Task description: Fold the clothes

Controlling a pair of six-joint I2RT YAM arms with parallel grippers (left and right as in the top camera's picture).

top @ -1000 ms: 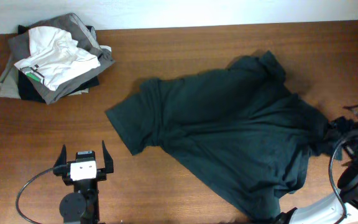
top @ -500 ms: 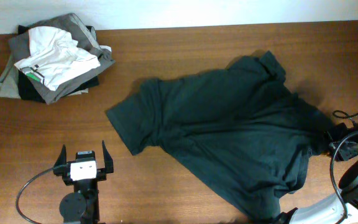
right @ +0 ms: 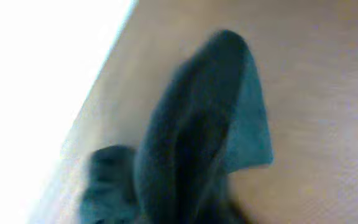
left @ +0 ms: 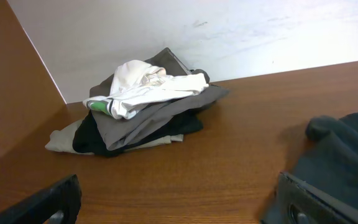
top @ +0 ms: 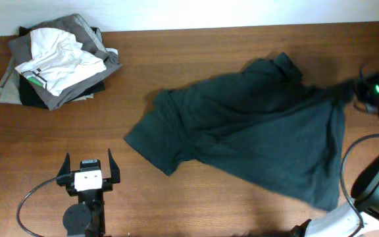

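The clothes, one dark slate-teal T-shirt (top: 255,131), lies spread across the right half of the brown table (top: 176,197). Its right corner is stretched up toward my right gripper (top: 364,89) at the far right, which is shut on that corner. In the right wrist view a blurred fold of the T-shirt (right: 191,137) fills the space at the jaws, and the fingers themselves are hidden. My left gripper (top: 87,172) rests near the front left, open and holding nothing. In its own view the left gripper (left: 182,208) has a sleeve of the T-shirt (left: 347,149) to its right.
A pile of folded grey and dark garments (top: 54,62) with a white garment (top: 61,56) on top sits at the back left corner, seen also as the pile (left: 142,106) against the white wall. A cable (top: 28,201) loops beside the left arm.
My right gripper closed on the shirt's right edge and moved toward the back of the table, pulling the shirt right and flattening its front bunch. The left arm stayed still.
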